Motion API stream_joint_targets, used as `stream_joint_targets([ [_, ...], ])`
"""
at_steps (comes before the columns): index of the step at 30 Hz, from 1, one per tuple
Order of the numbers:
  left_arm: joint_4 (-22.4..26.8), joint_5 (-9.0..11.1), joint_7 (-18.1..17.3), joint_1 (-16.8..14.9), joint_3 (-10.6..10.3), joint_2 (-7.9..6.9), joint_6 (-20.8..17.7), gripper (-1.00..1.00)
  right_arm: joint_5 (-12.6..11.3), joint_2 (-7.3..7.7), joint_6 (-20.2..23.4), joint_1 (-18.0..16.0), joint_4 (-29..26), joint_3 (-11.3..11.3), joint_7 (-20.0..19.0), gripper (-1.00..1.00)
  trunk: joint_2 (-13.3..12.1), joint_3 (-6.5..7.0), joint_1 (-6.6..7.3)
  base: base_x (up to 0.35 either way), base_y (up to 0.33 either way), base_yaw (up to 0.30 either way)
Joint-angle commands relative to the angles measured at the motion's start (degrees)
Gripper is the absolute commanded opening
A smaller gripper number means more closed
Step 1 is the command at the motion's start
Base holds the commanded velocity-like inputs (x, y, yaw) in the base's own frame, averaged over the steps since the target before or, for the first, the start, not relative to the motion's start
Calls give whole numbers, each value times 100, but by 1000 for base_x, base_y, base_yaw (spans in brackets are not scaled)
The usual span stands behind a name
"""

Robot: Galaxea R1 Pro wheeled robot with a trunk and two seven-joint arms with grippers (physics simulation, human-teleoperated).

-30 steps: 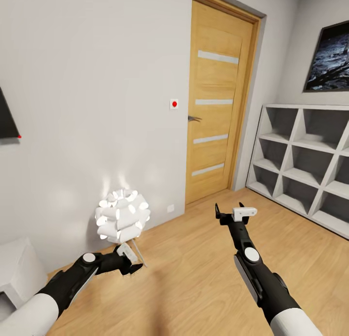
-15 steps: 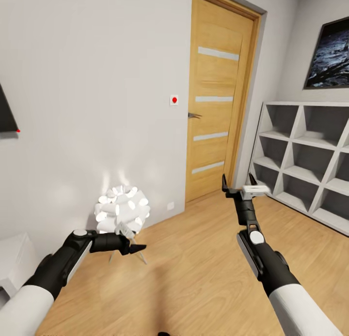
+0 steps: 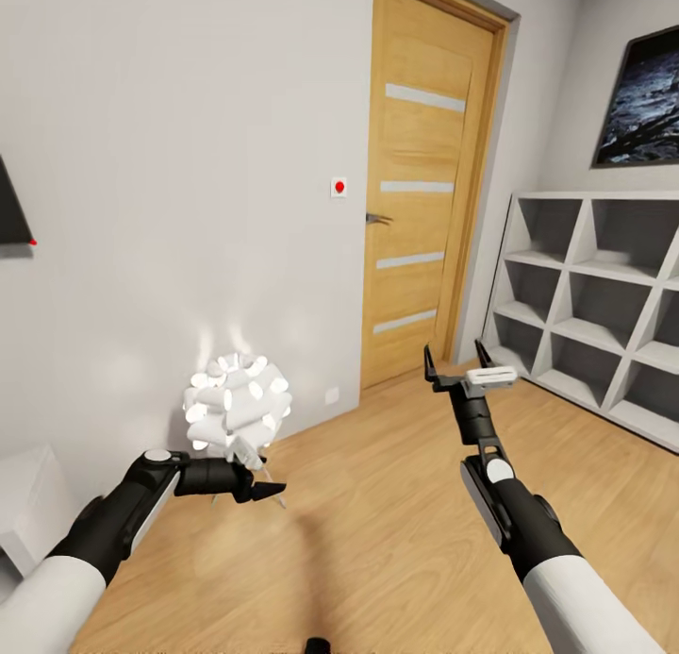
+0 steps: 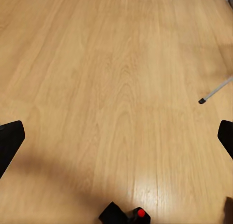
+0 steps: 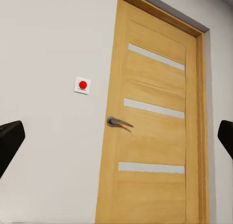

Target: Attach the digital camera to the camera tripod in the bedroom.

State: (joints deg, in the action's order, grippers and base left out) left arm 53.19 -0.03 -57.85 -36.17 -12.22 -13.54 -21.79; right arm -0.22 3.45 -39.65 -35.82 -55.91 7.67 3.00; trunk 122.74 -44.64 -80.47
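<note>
Head view, room: the bedroom is seen, with a grey wall (image 3: 189,163), an oak door (image 3: 424,182) with 4 frosted strips, white cube shelves (image 3: 594,295) and a plank floor (image 3: 377,541).
Head view, lamp: a glowing white lamp (image 3: 236,413) is set on thin legs near the wall.
Head view, left gripper: the left gripper (image 3: 267,491) is held low, just in front of the lamp; how far it is open cannot be told here.
Head view, right gripper: the right gripper (image 3: 457,360) is raised toward the door, its 2 fingers spread apart, with nothing between them.
Left wrist view, gripper: 2 dark fingertips (image 4: 9,141) are seen at opposite edges, so the jaws are judged wide open and empty.
Left wrist view, task thing: a small black object with a red button, probably the top of the standing tripod, juts in above the floor at the picture's edge.
Left wrist view, metal leg: a thin silver leg (image 4: 214,90) with a black foot is seen; whether it belongs to the tripod or the lamp cannot be told.
Right wrist view, gripper: the fingertips (image 5: 9,141) are far apart, nothing is held; the door handle (image 5: 118,122) and a red wall switch (image 5: 82,84) are faced.
Progress: nothing is attached yet. The camera is not yet picked up and the tripod is not yet clearly found.
</note>
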Motion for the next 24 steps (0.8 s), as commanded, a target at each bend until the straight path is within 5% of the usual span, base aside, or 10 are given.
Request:
stream_joint_targets([
  [1,8,-1,-21,-4,-23,-2,-47,100,-3,6,-14,-5,7,21,16,100,44,-24,-22,0,0,0],
  [18,-78,-8,-381,-5,-869,-16,0,100,-4,6,-16,-6,62,24,-48,100,726,-330,-395,0,0,0],
  [24,-609,-16,-362,-4,-1160,-6,58,100,-4,6,-16,-5,69,26,-51,100,967,-437,-527,0,0,0],
])
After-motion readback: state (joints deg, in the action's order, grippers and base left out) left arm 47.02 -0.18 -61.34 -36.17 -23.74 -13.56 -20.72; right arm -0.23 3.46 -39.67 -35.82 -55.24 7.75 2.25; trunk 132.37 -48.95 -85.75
